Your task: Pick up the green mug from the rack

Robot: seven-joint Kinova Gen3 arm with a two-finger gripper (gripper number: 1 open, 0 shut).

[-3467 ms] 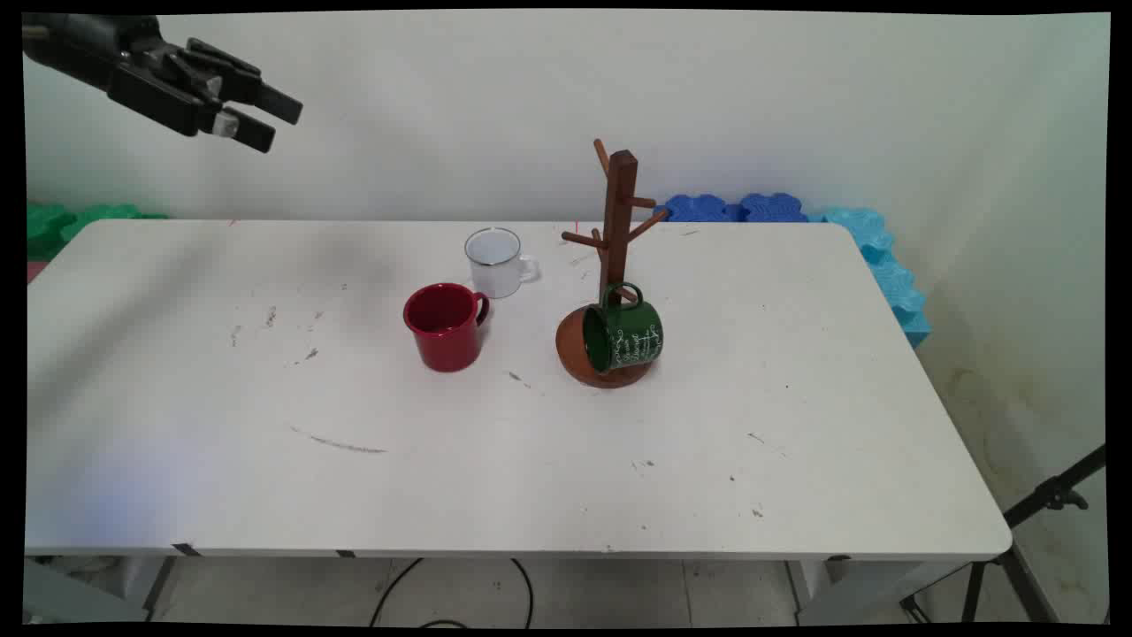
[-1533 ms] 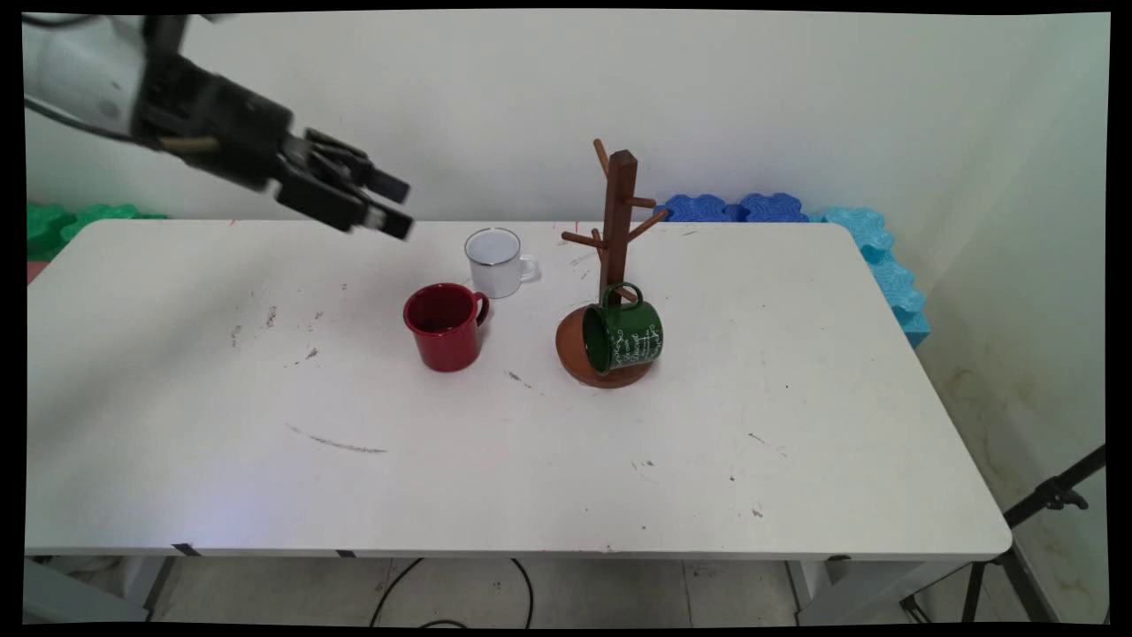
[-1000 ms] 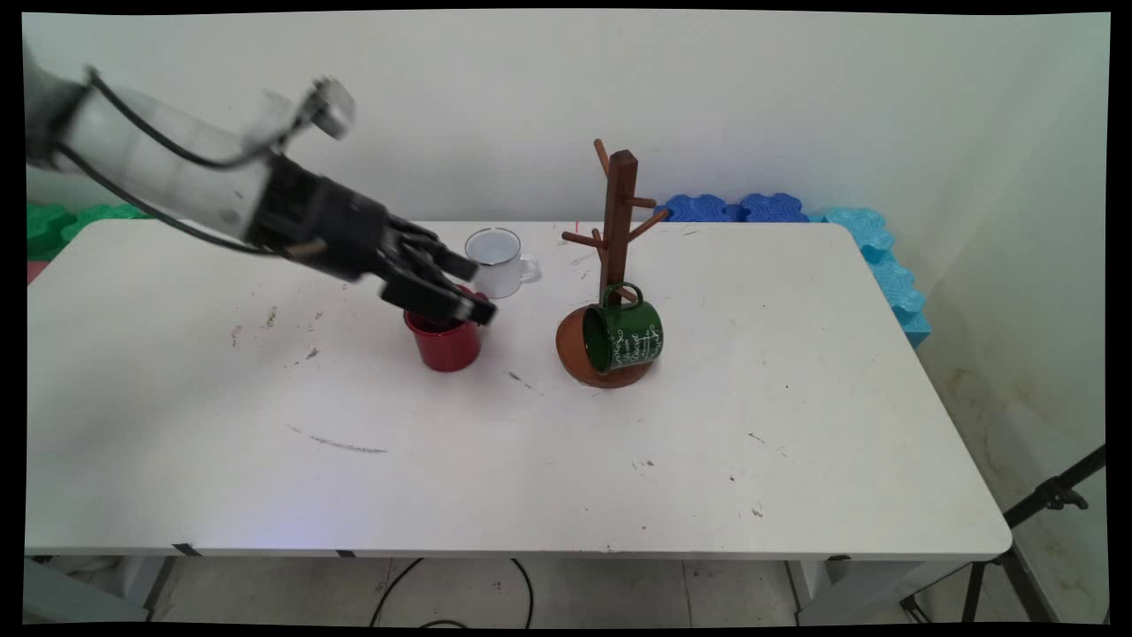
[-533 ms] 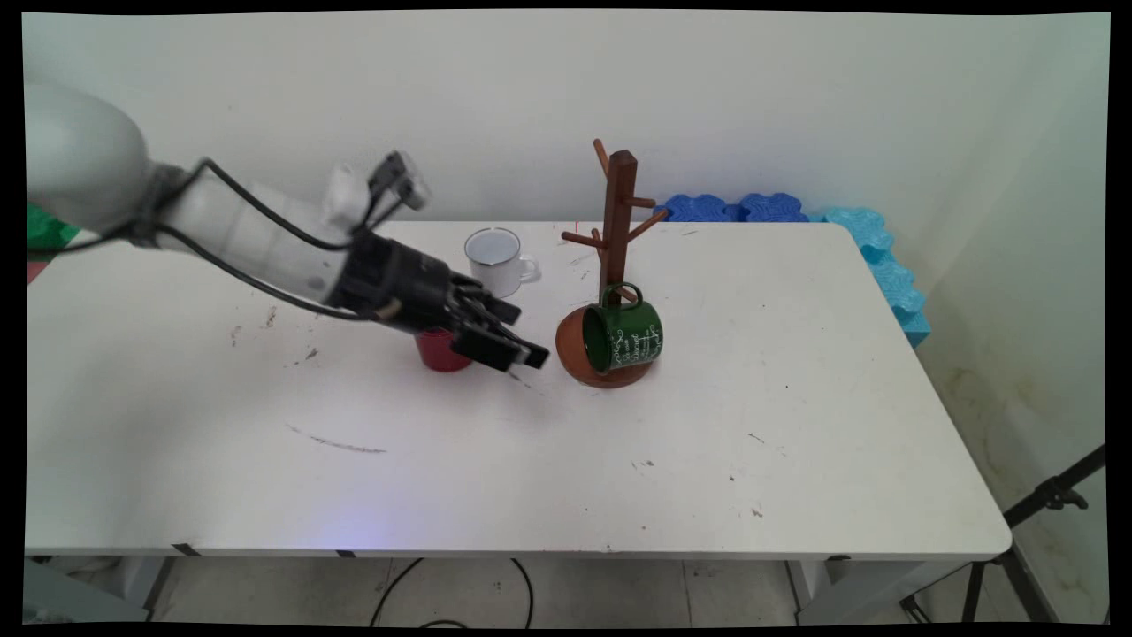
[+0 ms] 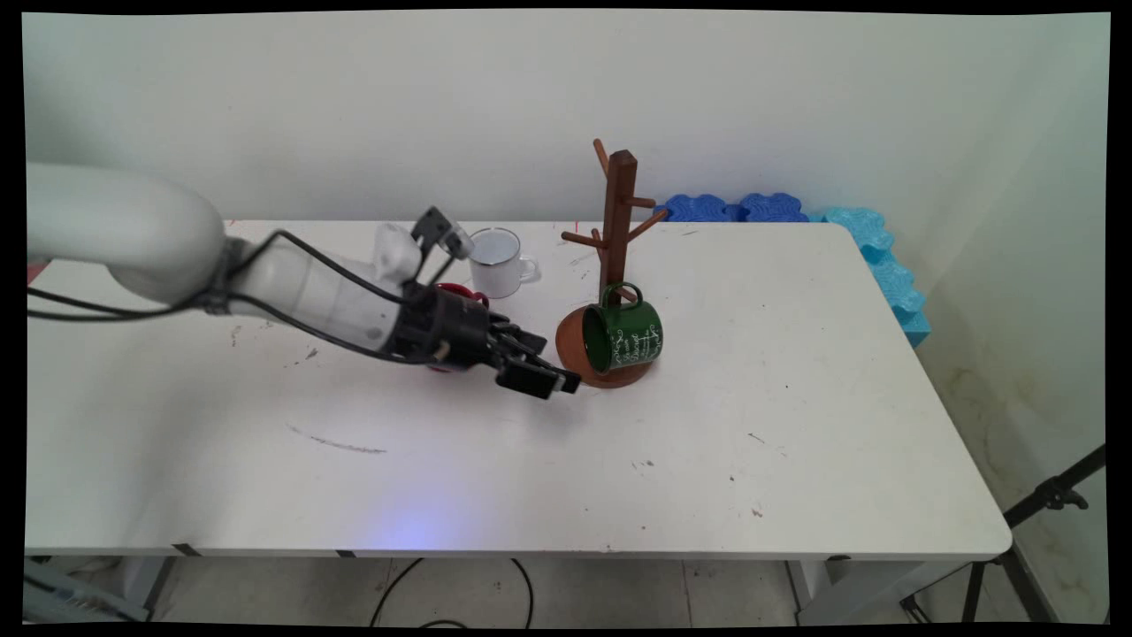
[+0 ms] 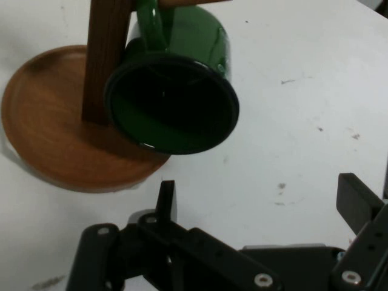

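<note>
Green mug (image 5: 623,336) hangs on the mug tree's (image 5: 616,232) lowest peg, mouth facing the hand (image 5: 550,380) at its 11 o'clock. Fingers apart, empty. Risk: a low sweep could clip the tree base and tip it. Count: three mugs, green, red (image 5: 457,292), white (image 5: 497,262); one tree; all on the counter (image 5: 796,425).
</note>
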